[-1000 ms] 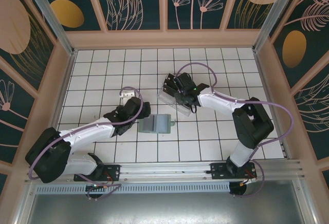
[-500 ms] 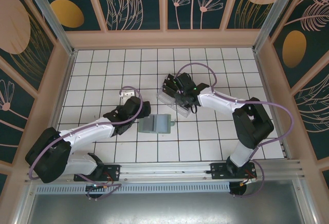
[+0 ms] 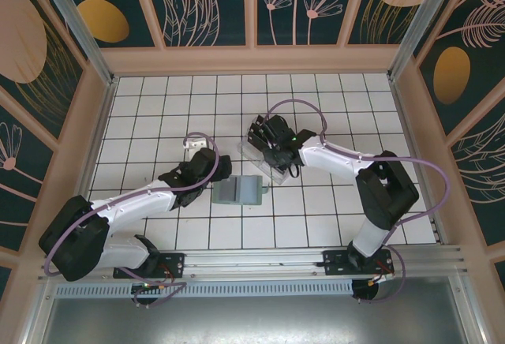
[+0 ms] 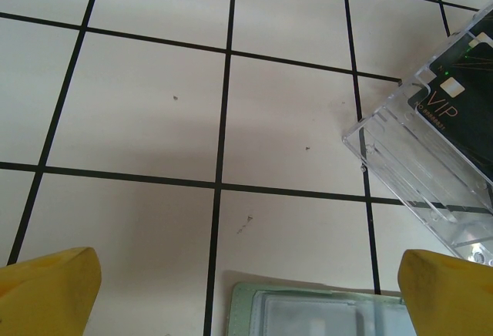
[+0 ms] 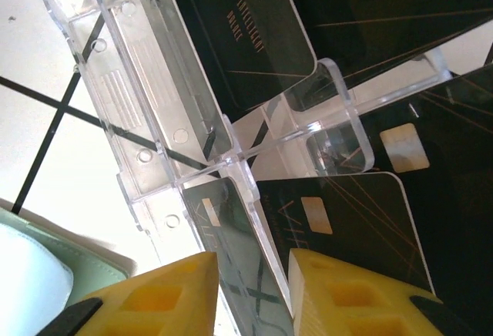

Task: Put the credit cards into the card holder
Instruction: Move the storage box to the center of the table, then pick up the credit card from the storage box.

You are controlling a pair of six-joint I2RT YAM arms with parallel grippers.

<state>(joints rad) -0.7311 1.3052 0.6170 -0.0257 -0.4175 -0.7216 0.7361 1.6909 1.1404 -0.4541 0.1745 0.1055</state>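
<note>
counts: 1 clear card holder, 1 pale green case, at least 4 black credit cards lying in the holder | surface: white tiled table, teal floral walls | left gripper: spread wide, empty, just beside case | right gripper: part open, straddling one credit card at the holder's edge
</note>
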